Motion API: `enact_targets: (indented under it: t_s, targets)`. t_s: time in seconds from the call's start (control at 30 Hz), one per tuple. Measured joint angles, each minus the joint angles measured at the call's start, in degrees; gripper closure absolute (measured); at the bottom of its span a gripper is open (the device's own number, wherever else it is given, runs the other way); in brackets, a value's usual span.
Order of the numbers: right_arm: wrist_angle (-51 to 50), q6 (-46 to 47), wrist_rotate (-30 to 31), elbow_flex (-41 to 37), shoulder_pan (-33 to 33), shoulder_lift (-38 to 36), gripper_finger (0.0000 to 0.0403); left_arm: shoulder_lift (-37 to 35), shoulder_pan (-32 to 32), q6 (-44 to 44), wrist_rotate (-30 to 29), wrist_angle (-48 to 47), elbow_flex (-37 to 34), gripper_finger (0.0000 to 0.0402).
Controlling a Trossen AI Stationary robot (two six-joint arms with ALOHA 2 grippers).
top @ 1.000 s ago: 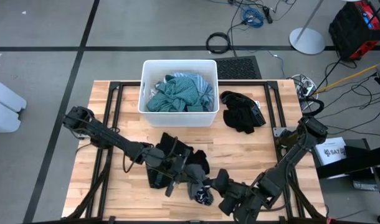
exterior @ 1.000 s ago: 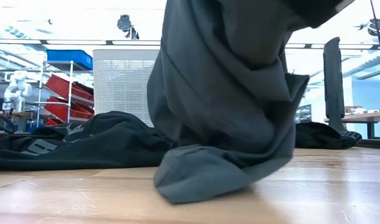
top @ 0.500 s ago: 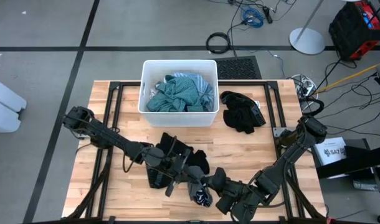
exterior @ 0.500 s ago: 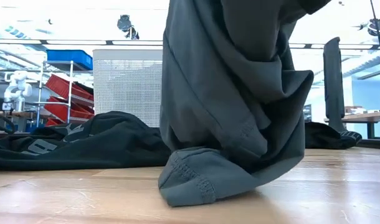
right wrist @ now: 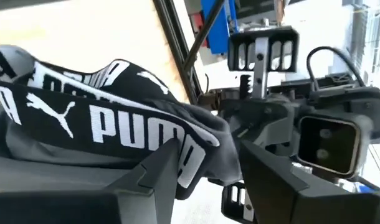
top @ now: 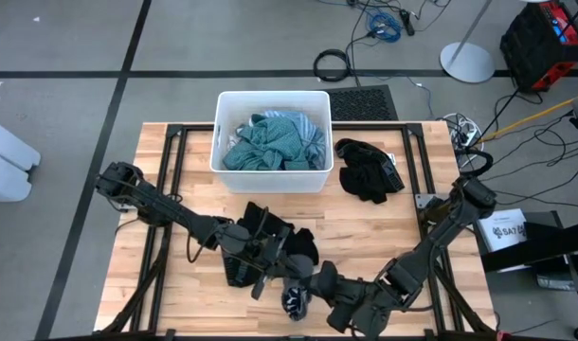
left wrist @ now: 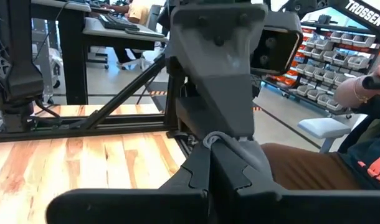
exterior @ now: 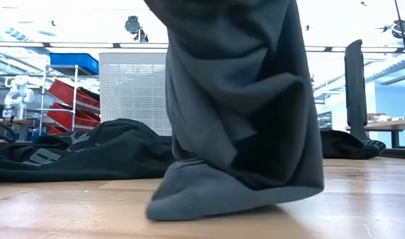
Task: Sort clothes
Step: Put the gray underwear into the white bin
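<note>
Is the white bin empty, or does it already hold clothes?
It holds clothes. In the high view the white bin is filled with crumpled teal and light blue garments, piled about to its rim.

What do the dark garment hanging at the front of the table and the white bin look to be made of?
The dark grey garment looks like a soft matte knit, probably cotton jersey: it drapes in loose folds and pools on the wooden table. Its waistband seems a woven elastic with printed white lettering. The white bin looks like finely textured moulded plastic, with rigid straight walls and a rolled rim.
</note>
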Motion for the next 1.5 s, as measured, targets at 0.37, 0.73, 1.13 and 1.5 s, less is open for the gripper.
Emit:
enact_targets:
  t_s: [0.37,0.73,1.13,1.5]
  targets:
    - [1.1,-2.2,-0.7,0.0,-2.0,0.2,0.0258,0.0,0.1,0.0,-0.3,-0.1,0.0,0.04]
    - [2.1,-3.0,-1.4,0.0,-2.1,0.2,0.0372,0.0,0.0,0.0,-2.7,0.1,0.0,0.04]
    - [2.1,-0.7,0.2,0.0,-2.0,0.2,0.0401,0.8,-0.4,3.6,-18.7,-1.7,0.1,0.0271]
    - [-3.0,12.3,9.5,0.0,2.0,0.2,0.0402,-5.5,-0.9,4.5,-23.6,-6.7,0.1,0.0227]
